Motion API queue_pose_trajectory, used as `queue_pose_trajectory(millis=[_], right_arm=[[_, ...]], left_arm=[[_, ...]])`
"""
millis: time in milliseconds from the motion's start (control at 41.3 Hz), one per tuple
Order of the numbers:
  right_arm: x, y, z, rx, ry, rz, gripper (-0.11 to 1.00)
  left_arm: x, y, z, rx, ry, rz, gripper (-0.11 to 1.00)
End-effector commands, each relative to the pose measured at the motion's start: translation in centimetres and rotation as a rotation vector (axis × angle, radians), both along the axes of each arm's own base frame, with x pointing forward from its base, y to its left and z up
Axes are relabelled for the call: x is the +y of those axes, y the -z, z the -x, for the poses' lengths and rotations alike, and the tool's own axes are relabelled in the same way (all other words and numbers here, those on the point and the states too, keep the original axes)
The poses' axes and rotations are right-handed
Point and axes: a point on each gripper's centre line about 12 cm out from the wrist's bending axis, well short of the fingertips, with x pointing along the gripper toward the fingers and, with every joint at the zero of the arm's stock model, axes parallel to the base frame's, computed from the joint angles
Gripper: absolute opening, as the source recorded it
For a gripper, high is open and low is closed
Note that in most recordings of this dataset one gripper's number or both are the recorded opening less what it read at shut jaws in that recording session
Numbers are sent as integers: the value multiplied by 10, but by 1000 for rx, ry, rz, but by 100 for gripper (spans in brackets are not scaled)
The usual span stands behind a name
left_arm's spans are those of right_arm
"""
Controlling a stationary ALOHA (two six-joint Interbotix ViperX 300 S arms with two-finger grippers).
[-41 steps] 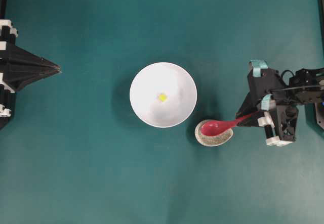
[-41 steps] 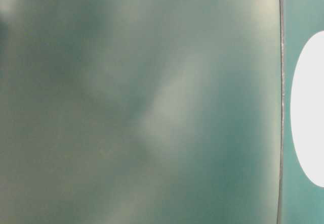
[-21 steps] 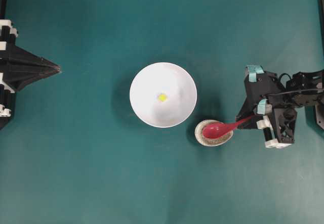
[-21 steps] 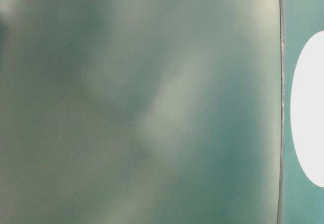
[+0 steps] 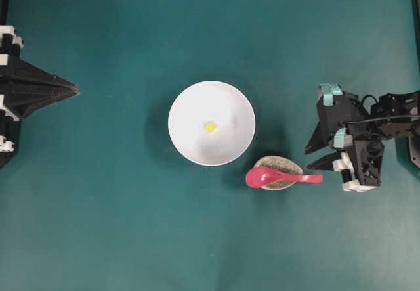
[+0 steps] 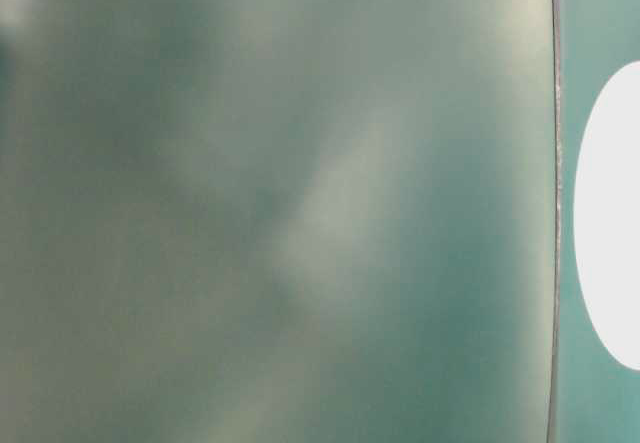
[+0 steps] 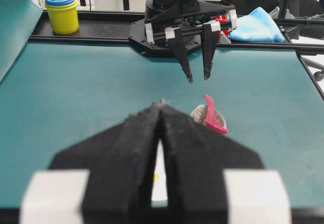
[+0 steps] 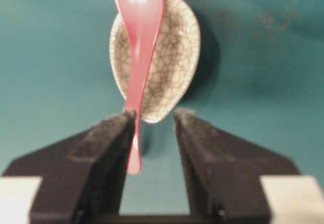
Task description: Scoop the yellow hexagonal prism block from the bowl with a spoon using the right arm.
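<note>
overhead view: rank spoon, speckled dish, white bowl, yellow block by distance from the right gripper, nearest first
1. spoon: handle end just left of the right gripper, lying across the dish.
2. speckled dish: under the spoon's head, further left.
3. white bowl: mid-table, up-left of the dish.
4. yellow block: inside the bowl, near its middle, beyond the near rim.

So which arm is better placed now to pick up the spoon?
The right. Its open gripper sits just beside the handle of the spoon, which lies across the small speckled dish. The left gripper is shut, far across the table beyond the bowl.
</note>
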Motion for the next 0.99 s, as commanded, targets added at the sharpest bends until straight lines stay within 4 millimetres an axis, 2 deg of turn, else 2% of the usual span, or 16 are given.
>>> queue_pose_trajectory(millis=[0,291,678,969], right_arm=[[0,-9,-4,-35,2,0,44],[1,-15,-8,-48,-9,6,45],[-5,-30,-18,-168,56,18,46],[2,-23,-9,-259,100,19,50]], left_arm=[[0,-8,-2,-25,-1,-1,0],[0,-8,-2,-25,-1,1,0],[0,-8,-2,-25,-1,7,0],[0,-9,-1,-30,0,39,0]])
